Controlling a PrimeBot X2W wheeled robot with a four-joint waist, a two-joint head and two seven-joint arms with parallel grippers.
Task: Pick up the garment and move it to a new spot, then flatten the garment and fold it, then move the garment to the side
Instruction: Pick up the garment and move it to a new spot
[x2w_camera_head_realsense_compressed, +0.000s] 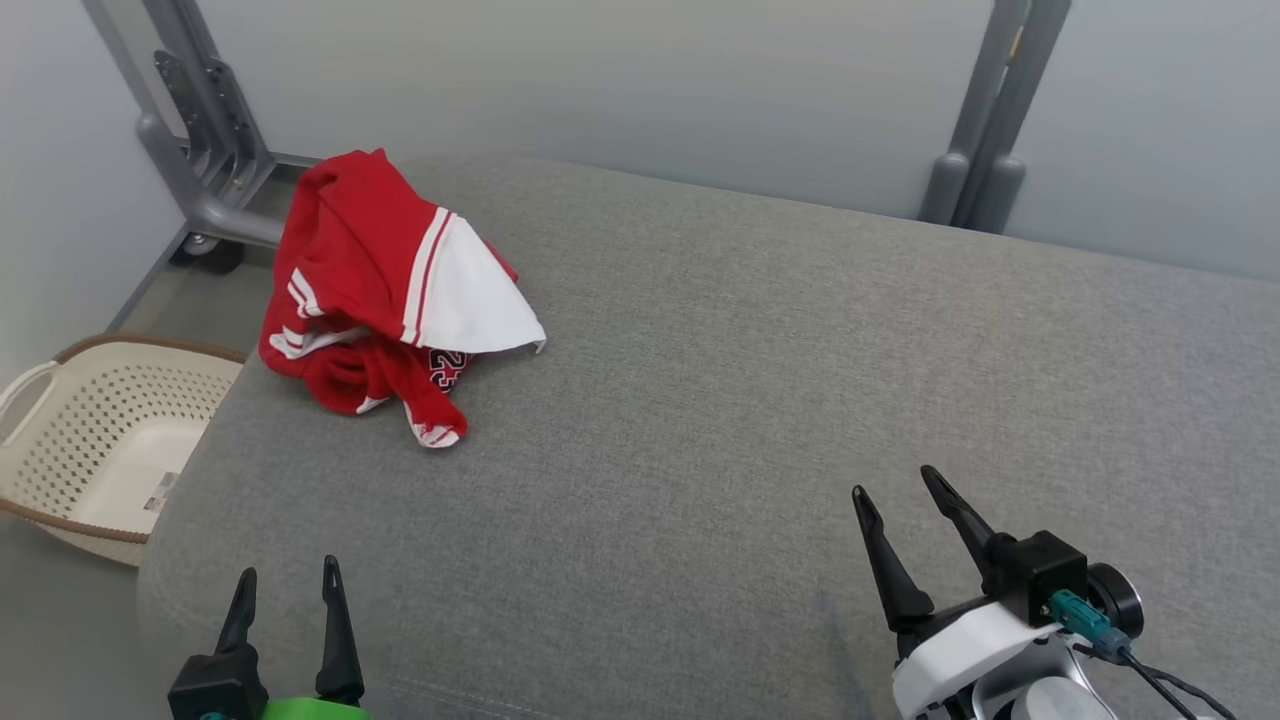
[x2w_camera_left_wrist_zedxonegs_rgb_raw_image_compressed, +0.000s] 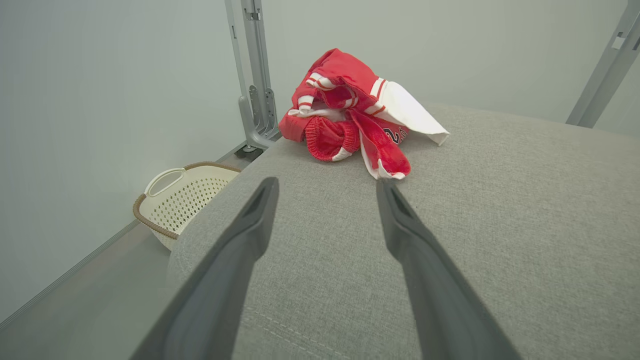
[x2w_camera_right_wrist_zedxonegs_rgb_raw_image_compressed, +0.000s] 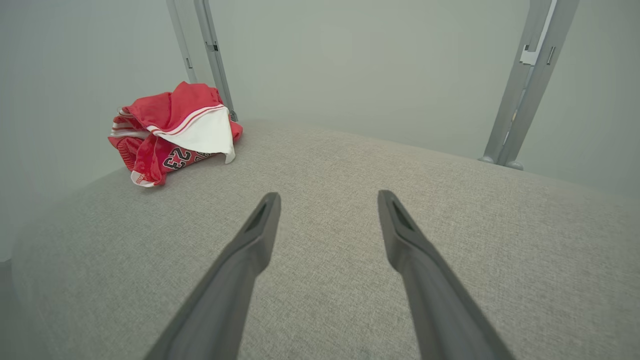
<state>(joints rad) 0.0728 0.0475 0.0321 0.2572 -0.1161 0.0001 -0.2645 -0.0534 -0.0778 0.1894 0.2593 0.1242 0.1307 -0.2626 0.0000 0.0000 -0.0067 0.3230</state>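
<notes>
Head view, crumpled red-and-white garment (x2w_camera_head_realsense_compressed: 370, 290), woven grey cushion (x2w_camera_head_realsense_compressed: 750, 400)

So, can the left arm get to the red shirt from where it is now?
Probably yes. The left gripper is open, and only bare grey cushion lies between it and the crumpled shirt.

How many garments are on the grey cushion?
1: a crumpled red and white garment at the cushion's far left corner. Its folds could hide another piece.
</notes>
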